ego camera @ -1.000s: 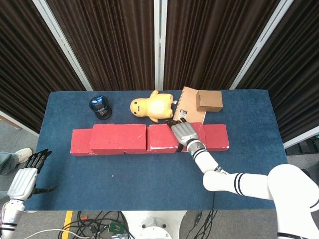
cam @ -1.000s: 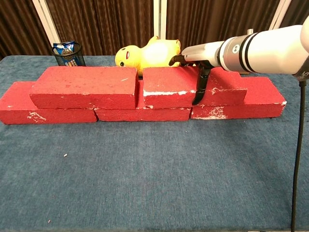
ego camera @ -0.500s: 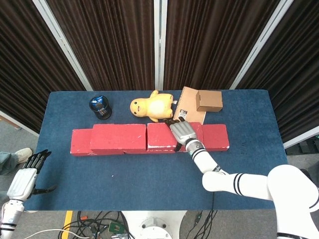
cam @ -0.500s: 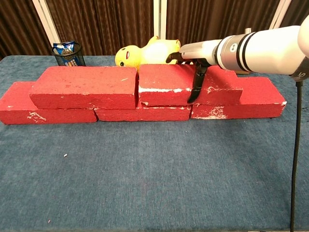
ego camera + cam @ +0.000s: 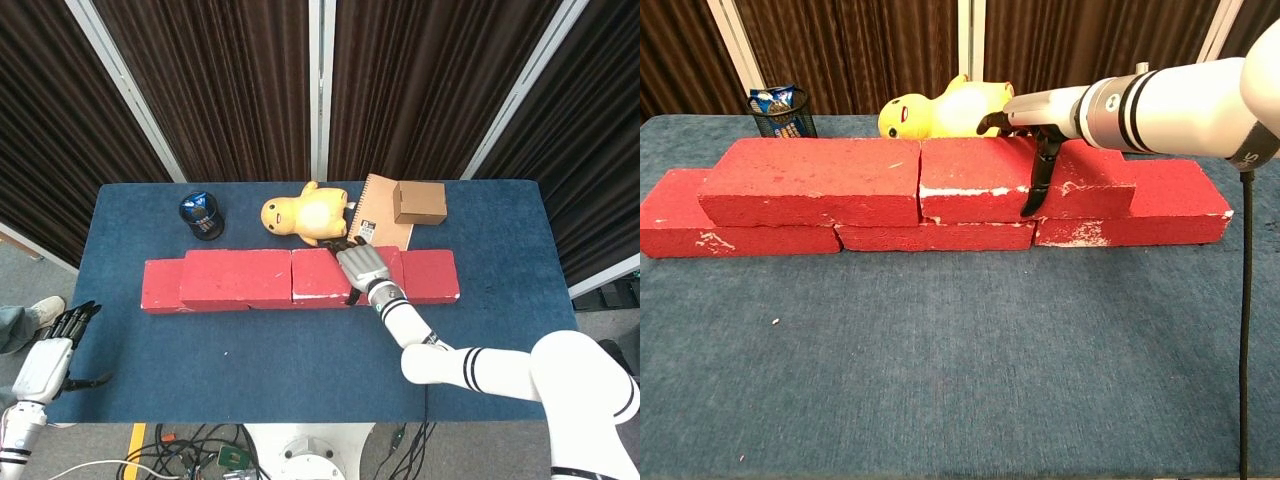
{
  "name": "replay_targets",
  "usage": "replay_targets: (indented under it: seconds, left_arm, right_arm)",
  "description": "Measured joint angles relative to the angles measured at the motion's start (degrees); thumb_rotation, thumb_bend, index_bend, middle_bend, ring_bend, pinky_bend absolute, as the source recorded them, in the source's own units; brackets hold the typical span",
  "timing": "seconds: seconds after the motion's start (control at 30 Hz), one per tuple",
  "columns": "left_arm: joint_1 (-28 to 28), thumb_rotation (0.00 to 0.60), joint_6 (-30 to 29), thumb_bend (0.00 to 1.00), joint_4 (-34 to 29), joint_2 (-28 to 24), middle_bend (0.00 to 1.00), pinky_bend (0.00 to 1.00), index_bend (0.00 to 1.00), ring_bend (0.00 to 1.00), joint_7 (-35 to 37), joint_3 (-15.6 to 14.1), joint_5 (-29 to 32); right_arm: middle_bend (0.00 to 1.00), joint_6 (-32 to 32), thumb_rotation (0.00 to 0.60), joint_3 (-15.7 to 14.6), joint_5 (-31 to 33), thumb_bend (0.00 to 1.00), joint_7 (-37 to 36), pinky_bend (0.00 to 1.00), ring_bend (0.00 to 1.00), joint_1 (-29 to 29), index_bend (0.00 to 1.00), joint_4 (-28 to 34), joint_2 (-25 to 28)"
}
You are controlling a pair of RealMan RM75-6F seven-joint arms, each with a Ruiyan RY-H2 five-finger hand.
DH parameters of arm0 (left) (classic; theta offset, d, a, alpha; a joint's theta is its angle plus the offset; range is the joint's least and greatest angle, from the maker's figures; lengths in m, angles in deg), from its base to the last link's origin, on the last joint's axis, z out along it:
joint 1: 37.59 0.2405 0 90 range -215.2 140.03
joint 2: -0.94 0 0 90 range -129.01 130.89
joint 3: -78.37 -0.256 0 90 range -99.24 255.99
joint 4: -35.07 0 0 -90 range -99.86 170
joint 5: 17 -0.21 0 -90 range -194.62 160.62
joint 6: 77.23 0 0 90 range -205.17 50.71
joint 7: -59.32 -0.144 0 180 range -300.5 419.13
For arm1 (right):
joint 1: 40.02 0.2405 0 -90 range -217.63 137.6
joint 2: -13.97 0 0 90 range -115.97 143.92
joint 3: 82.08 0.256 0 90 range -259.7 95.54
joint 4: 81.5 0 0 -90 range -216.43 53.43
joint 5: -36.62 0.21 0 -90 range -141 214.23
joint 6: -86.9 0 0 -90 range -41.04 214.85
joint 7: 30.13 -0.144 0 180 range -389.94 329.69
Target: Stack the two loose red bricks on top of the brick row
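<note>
Bricks sat three on the bottom row [image 5: 940, 236]; my right hand [image 5: 363, 268] gripped the right upper brick [image 5: 1025, 180], touching the left one [image 5: 810, 180]. My left hand [image 5: 45, 362], beside the counter [image 5: 300, 360], seemed open, empty.
</note>
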Motion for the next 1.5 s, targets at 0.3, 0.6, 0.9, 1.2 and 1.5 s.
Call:
replay_targets:
  seconds: [0.3,0.6,0.9,1.2,1.5]
  left_arm:
    - [0.0,0.6,0.2,0.05,0.2,0.0,0.0,0.0,0.0,0.0,0.4,0.0,0.1]
    - [0.0,0.6,0.2,0.05,0.1,-0.2,0.0,0.0,0.0,0.0,0.7,0.1,0.1]
    - [0.0,0.6,-1.0,0.05,-0.4,-0.4,0.0,0.0,0.0,0.0,-0.1,0.6,-0.2]
    - [0.2,0.6,-3.2,0.05,-1.8,-1.1,0.0,0.0,0.0,0.0,-3.1,1.8,-0.3]
    - [0.4,0.6,-4.2,0.05,-2.7,-2.2,0.0,0.0,0.0,0.0,-8.1,2.3,-0.2]
  right_arm:
    - [0.13,-0.9,0.6,-0.2,0.9,0.0,0.1,0.0,0.07,0.3,0.0,-0.2,0.0]
    - [0.0,-1.2,0.6,0.5,-0.2,0.0,-2.1,0.0,0.0,-0.2,0.0,0.8,1.0]
    - [0.0,2.6,0.6,1.0,-5.3,0.0,-4.2,0.0,0.0,-3.0,0.0,9.3,7.0]
    - [0.0,17.5,0.6,-4.2,-26.2,0.0,-7.0,0.0,0.0,-15.0,0.0,21.9,18.8]
    - [0.0,38.6,0.6,-16.4,-50.3,0.0,-18.9,0.0,0.0,-39.5,0.0,19.6,24.7]
